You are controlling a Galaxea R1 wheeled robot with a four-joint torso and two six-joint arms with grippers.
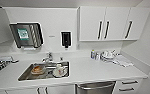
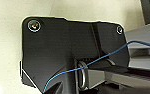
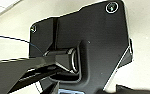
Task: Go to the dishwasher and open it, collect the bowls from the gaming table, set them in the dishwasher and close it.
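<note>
Below the counter (image 1: 96, 72), one dishwasher (image 1: 94, 88), shut; three wall cabinet doors (image 1: 113, 23).

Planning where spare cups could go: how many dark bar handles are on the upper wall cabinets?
3: two close together where the left and middle doors meet, one on the right door.

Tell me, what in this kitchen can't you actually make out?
- Brushed steel dishwasher front, head view: cut off by the bottom edge; only its top and bar handle show.
- Crockery in the steel sink: too blurred to identify.
- Small containers beside the stacked white dishes: labels unreadable.
- Wrist views: the robot's dark plate blocks the scene.
</note>
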